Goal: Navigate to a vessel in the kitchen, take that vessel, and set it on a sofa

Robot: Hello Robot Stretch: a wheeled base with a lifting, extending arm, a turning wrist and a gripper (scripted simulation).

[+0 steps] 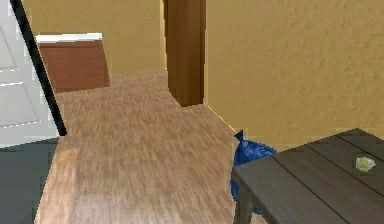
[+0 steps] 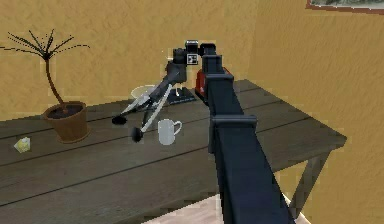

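Note:
A white mug (image 2: 168,131) stands on the dark wooden table (image 2: 90,180) in the arm side view. My arm (image 2: 235,140) reaches out over that table. At its far end the gripper (image 2: 135,124) points down and toward the view's left, its thin fingers (image 2: 150,108) just left of the mug. A pale bowl-like thing (image 2: 143,95) sits behind the fingers. With the mug and the tabletop things at and behind the fingers, I cannot tell whether the gripper holds anything.
A potted plant (image 2: 64,118) and a small pale lump (image 2: 22,145) sit at the table's left; something red (image 2: 200,80) lies by the wrist. Ahead, wood floor (image 1: 140,130) runs between yellow walls, past a brown post (image 1: 185,50), a white door (image 1: 20,75), a brown cabinet (image 1: 72,62) and a blue thing (image 1: 250,155).

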